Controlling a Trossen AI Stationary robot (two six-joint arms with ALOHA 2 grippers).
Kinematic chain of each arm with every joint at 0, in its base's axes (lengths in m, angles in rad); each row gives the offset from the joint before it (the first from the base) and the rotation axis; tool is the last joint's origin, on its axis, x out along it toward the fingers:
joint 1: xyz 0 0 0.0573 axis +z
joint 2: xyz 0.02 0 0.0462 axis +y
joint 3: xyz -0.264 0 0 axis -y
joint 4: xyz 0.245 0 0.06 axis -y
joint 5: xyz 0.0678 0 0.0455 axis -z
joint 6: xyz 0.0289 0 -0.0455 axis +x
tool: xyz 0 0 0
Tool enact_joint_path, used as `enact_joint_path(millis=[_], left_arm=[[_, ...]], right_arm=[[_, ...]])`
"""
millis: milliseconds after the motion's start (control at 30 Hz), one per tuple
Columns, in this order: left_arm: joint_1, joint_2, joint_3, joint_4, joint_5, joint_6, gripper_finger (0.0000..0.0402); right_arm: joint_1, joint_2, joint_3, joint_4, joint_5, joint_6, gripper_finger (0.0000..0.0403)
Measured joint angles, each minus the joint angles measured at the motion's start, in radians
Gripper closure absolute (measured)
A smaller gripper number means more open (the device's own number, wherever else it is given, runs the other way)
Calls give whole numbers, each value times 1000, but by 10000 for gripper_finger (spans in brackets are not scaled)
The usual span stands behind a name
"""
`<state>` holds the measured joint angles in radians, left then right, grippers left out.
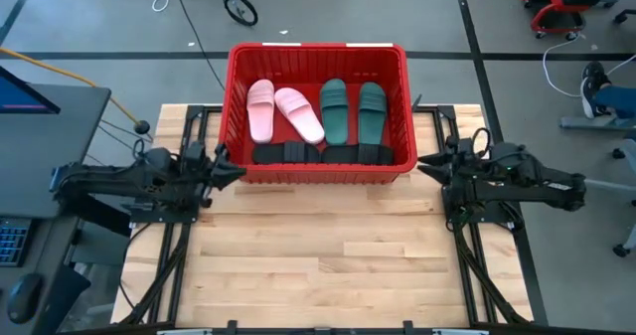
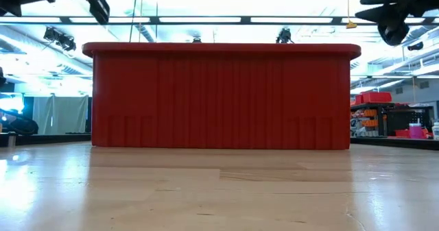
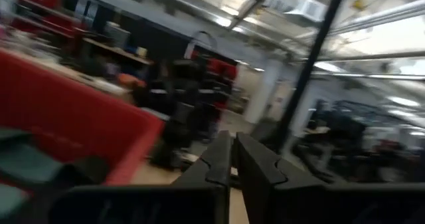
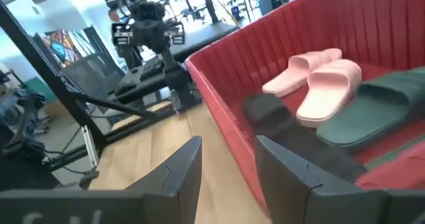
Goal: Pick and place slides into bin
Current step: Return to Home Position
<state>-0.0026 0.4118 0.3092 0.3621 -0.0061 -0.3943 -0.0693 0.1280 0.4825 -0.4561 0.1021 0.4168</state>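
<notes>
High view: all six slides (image 1: 261, 111) lay inside the bin (image 1: 316, 47), at 12 o'clock on the desk (image 1: 318, 265). The left hand (image 1: 237, 172), fingers pressed together, flanked the bin at 9 o'clock. The right hand (image 1: 423, 160), fingers spread, flanked it at 3 o'clock. Both were empty and equally near.

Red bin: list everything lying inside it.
From above, six slides show: two pink slides, two dark green slides beside them, and two black slides along the near wall. In the low view the bin wall hides them all.
</notes>
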Motion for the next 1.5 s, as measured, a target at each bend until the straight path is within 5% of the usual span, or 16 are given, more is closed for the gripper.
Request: enact_joint_path(millis=[300, 533, 667, 867, 1133, 1500], left_arm=[[-165, 0, 0, -44, 21, 38, 397], [-178, 1, 0, -189, 17, 27, 361], [-178, -7, 0, -118, 30, 3, 347], [-179, -148, 2, -21, 264, 139, 338], [-179, -410, 2, -250, 250, 177, 346], [-178, -388, -22, -259, 161, 241, 344]], right_arm=[[0, 1, 52, 32, -2, -124, 257], [0, 1, 53, 14, 21, -48, 257], [0, 1, 53, 20, -134, -63, 256], [0, -48, 53, 28, -183, -79, 257], [0, -114, 104, -12, -182, -130, 257], [0, -116, 13, 229, -260, -64, 256]])
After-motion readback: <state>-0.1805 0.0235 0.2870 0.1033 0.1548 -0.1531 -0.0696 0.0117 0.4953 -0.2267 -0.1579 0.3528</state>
